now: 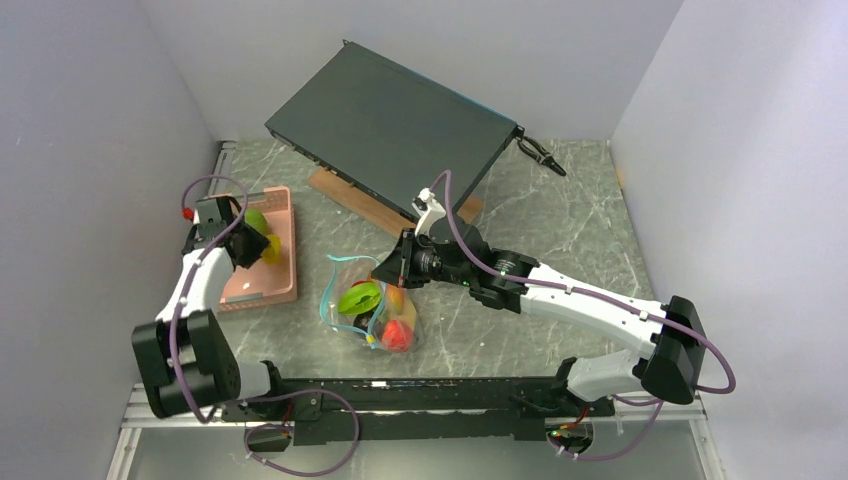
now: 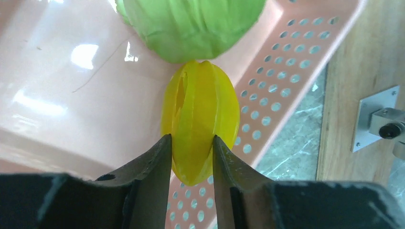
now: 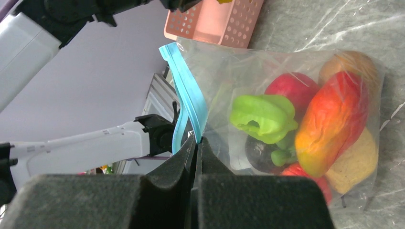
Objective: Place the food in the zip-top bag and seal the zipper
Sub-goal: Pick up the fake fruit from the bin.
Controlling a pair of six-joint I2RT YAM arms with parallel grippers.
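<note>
In the pink basket my left gripper has both fingers pressed on a ribbed yellow fruit, one piece of the food. A green leafy vegetable lies just beyond it, touching it. The clear zip-top bag lies on the table's middle with several food pieces inside: a green pepper, a red-orange fruit and a dark purple one. My right gripper is shut on the bag's mouth at the teal zipper, whose two strips stand apart above the grip.
The pink basket sits at the left. A black flat box leans on a wooden block at the back. A small black tool lies at the back right. Grey walls close in both sides.
</note>
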